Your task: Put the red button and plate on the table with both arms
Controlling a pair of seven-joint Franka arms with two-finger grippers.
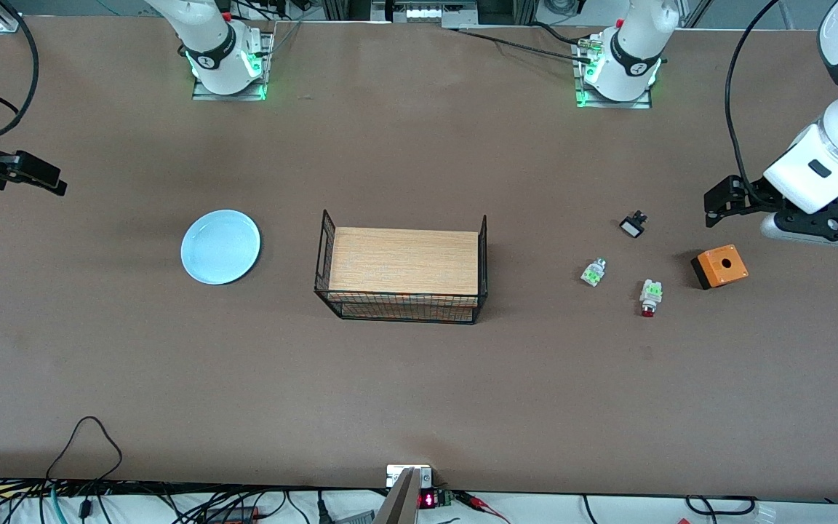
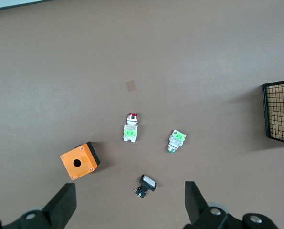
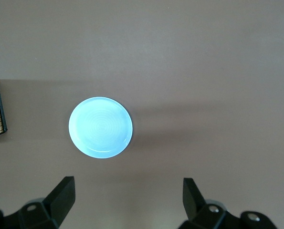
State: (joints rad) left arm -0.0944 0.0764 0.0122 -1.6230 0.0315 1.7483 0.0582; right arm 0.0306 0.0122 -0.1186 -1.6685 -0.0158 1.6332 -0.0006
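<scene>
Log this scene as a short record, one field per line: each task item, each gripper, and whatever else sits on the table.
red button: lying on the table, toward the left arm's end, red cap toward the front camera
plate: flat on the table, toward the right arm's end
left gripper: open, empty, in the air over the small parts
right gripper: open, empty, in the air near the plate
wire basket: mid-table, wooden floor
orange box: beside the red button
capless whitish-green piece: beside the red button
small black part: farther from the front camera
</scene>
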